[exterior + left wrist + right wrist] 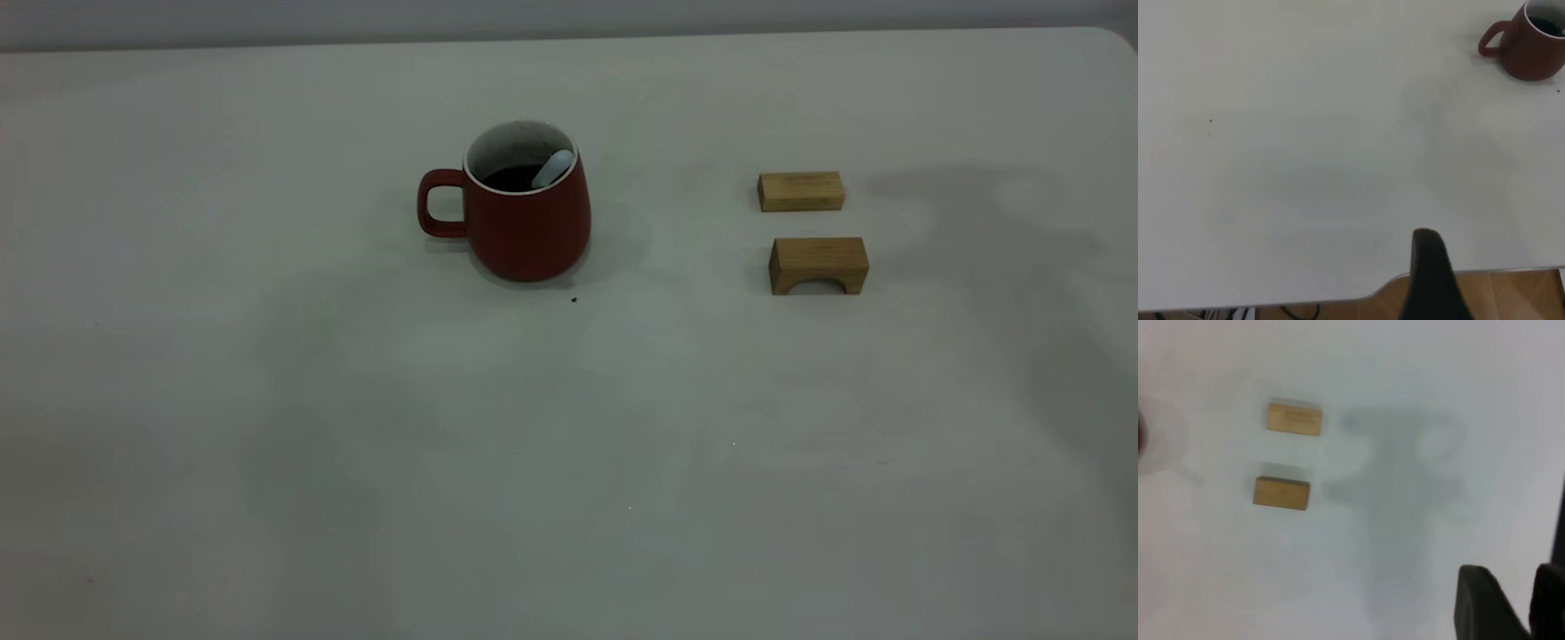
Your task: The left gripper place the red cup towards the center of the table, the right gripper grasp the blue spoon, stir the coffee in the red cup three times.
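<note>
The red cup (524, 227) stands upright on the table (569, 444), a little left of the middle, with its handle to the left. Dark coffee (513, 178) fills its bottom. The blue spoon (553, 168) leans inside against the right wall, and only its pale handle end shows. Neither gripper appears in the exterior view. In the left wrist view, part of my left gripper (1431, 280) hangs over the table's near edge, far from the cup (1531, 50). My right gripper (1518, 587) hovers partly closed, well off from the cup.
Two tan wooden blocks lie right of the cup, a flat one (800, 191) and an arched one (818, 265). The right wrist view shows both, the flat block (1294, 419) and the arched block (1281, 493). A dark speck (573, 300) lies by the cup.
</note>
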`<state>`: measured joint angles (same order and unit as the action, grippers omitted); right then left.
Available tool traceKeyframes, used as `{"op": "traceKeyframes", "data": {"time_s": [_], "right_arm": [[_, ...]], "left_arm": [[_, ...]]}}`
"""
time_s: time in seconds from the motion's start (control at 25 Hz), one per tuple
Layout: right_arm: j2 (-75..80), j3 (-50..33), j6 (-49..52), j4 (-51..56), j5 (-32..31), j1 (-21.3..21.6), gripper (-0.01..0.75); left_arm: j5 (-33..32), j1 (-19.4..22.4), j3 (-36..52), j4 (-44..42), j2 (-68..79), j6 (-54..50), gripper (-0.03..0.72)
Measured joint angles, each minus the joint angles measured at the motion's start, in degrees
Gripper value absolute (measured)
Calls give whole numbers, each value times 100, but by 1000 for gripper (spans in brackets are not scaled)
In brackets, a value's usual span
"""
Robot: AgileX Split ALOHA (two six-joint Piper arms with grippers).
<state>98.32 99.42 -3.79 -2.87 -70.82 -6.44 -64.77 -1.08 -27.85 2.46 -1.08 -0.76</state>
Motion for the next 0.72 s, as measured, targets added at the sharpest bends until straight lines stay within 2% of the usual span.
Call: {"op": "traceKeyframes", "data": {"time_s": [0.12, 0.32, 0.72], "right_arm": [[-740, -291, -393, -89, 7, 0, 224], [-2895, -1360, -533, -273, -6, 0, 228], [-7236, -4293, 472, -228, 206, 37, 235]], "left_arm": [[0, 0, 0, 0, 0, 0, 554], [0, 0, 0, 0, 0, 0, 554], [0, 0, 0, 0, 0, 0, 554]]}}
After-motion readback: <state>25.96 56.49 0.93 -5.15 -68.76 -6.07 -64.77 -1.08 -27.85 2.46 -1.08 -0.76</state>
